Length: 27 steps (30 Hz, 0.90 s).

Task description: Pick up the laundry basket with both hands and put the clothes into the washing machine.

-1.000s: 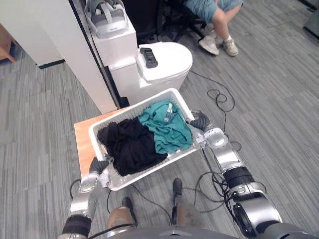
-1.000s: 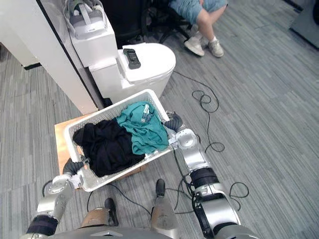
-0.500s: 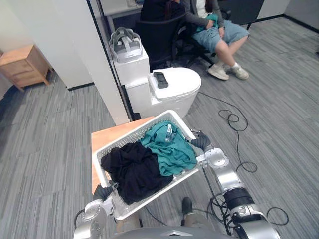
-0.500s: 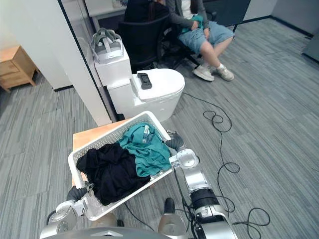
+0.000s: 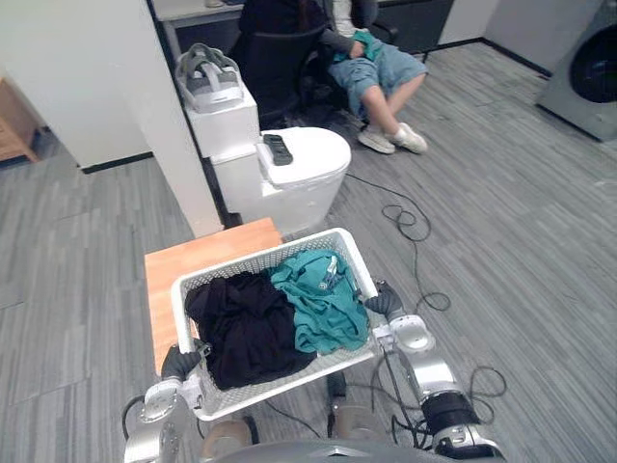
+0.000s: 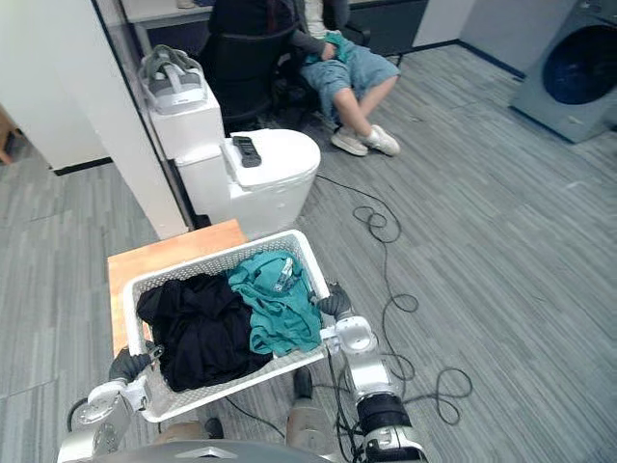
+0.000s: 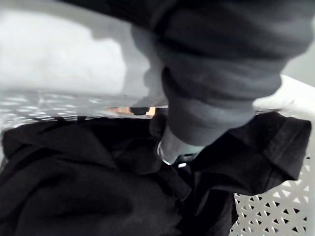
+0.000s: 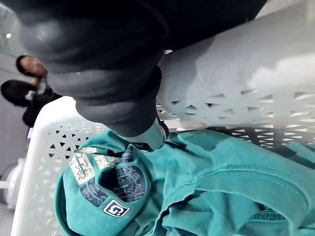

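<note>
A white laundry basket [image 5: 355,258] hangs in front of me, gripped at both ends. Black clothes [image 5: 241,328] fill its left half and a teal garment [image 5: 323,304] its right half. My left hand [image 5: 178,365] is curled over the left rim [image 7: 64,54], its fingers [image 7: 221,73] reaching in above the black clothes [image 7: 74,187]. My right hand [image 5: 384,302] is curled over the right rim [image 8: 236,69], its fingers [image 8: 113,73] over the teal garment [image 8: 221,187]. The grey washing machine [image 6: 569,68] with a dark round door stands far off at the upper right.
A low wooden table [image 5: 207,253] sits under and behind the basket. Beyond it stand a white toilet [image 5: 308,174] with a black remote [image 5: 278,148] on the lid, and a white cabinet with a headset [image 5: 210,72]. A person sits on a chair [image 5: 371,58]. Cables [image 5: 410,222] lie on the floor to the right.
The whole picture has shifted, and the washing machine has come into sight at the right. The basket stays in both hands, and more of the wooden table shows behind it.
</note>
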### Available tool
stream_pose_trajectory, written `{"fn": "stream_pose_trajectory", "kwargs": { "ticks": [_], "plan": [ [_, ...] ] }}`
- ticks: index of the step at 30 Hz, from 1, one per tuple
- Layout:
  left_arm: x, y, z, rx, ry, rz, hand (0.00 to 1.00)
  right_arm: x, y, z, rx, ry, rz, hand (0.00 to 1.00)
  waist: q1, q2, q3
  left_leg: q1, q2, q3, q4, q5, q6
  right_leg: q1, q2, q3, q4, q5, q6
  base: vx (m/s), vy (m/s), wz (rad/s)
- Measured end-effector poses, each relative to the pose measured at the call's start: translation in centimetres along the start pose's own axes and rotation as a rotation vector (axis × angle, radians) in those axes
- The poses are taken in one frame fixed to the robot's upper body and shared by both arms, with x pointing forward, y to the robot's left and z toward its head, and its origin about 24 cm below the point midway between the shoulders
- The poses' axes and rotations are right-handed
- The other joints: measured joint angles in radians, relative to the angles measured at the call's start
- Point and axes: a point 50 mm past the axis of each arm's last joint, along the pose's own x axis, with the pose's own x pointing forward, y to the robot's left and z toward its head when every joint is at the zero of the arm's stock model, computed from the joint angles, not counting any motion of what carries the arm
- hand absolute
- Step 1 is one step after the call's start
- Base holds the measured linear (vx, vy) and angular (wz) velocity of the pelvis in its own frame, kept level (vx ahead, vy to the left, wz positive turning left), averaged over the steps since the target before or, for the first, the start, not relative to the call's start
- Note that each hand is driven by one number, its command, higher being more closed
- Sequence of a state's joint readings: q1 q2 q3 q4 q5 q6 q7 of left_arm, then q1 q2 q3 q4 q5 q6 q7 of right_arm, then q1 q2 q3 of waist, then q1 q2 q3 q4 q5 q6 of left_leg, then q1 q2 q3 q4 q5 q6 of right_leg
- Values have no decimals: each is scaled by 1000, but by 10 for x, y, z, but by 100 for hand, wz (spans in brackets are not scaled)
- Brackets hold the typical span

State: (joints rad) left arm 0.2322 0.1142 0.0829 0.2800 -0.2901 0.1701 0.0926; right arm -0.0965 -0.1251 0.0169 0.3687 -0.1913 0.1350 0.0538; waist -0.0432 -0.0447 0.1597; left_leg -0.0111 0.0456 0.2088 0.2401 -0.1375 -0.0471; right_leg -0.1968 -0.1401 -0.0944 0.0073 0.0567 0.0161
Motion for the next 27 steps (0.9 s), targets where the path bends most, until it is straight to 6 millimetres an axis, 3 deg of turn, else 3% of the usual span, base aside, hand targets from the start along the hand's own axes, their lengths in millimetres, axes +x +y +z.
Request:
{"fn": "stream_pose_trajectory", "kwargs": {
  "ticks": [1,2,3,4,5,6,7,8,9,10,11,12,13,14,16,19,24,27],
  "plan": [
    [1,-3,2,-7,-4,-9,100,0,-1,-1,-12,5,-2,100,-1,7,8,16,26,57,-35,17,16,-32,-25,-131,75,-32,-4,-104,18,-93],
    [2,-2,3,-9,-6,-6,100,0,0,-1,-12,6,0,100,4,7,12,24,36,86,-40,18,16,-59,-44,-192,162,-39,-20,-103,16,-115],
    [2,0,2,-14,-3,4,100,0,2,-3,-8,12,4,100,8,2,12,35,47,133,-40,15,20,-84,-88,-270,370,-73,-61,-137,22,-104],
    [2,0,2,-14,-3,4,100,0,4,-6,-2,26,8,100,4,5,14,48,51,157,-32,9,22,-69,-126,-293,546,-127,-65,-84,-9,-89],
    [2,0,3,-15,-6,5,100,0,5,-7,-1,33,11,100,4,-7,7,57,51,172,-25,6,20,-53,-143,-294,599,-153,-60,-48,-46,-89],
    [2,2,7,-16,-22,10,100,3,7,-5,1,32,18,100,11,-34,4,44,45,206,31,-28,5,-31,-153,-311,569,-167,-11,-33,-60,-117],
    [3,4,6,-29,-17,21,100,8,8,1,-10,19,26,100,11,-27,6,16,30,170,45,-60,3,15,-67,-286,368,-140,4,-117,-48,-153],
    [3,-1,1,-53,1,18,100,11,5,1,-18,27,21,100,36,32,-6,10,38,139,8,-50,36,40,-17,-260,272,-69,24,-152,39,-217],
    [-1,-5,-4,-75,3,10,100,17,2,10,-33,8,15,100,53,73,-2,38,57,206,-77,7,67,16,-48,-347,507,-175,-122,-106,76,-196],
    [0,-4,-6,-71,17,17,100,18,3,7,-40,22,18,100,43,63,-13,58,51,251,-100,27,75,49,-133,-377,637,-233,-112,-8,46,-199],
    [0,-2,-4,-65,10,20,100,19,6,3,-41,43,28,100,52,55,-22,71,47,305,-110,32,71,117,-215,-412,657,-241,-79,-14,-35,-122],
    [1,0,-3,-60,5,25,100,20,8,4,-48,44,37,100,66,41,-31,69,47,338,-111,35,65,140,-257,-420,642,-240,-75,-35,-93,-154],
    [2,6,1,-57,-6,45,100,22,11,8,-63,31,52,100,85,6,-53,56,52,393,-105,42,54,183,-312,-444,583,-194,-71,-86,-209,-155],
    [3,8,4,-55,-16,53,100,24,13,15,-66,13,58,100,91,1,-59,38,74,435,-97,52,40,219,-306,-449,468,-132,-26,-98,-244,-141],
    [4,4,6,-61,-21,38,100,25,10,17,-83,6,55,100,93,30,-60,26,110,476,-120,92,28,219,-242,-449,363,-121,-6,-124,-305,-84],
    [5,-8,2,-62,-7,6,100,22,-1,7,-110,31,34,100,77,39,-62,35,143,501,-126,132,17,251,-184,-437,263,-143,41,-73,-238,-35],
    [8,-11,2,-55,3,-3,100,14,-5,3,-94,22,8,100,78,53,-64,23,234,533,-95,171,-6,285,-62,-401,103,-144,41,-94,-255,-36],
    [8,-13,-1,-55,16,-6,100,9,-6,-7,-83,49,-19,100,77,75,-49,-12,357,534,95,140,12,326,13,-359,30,-148,35,-114,-262,-46]
  ]
}}
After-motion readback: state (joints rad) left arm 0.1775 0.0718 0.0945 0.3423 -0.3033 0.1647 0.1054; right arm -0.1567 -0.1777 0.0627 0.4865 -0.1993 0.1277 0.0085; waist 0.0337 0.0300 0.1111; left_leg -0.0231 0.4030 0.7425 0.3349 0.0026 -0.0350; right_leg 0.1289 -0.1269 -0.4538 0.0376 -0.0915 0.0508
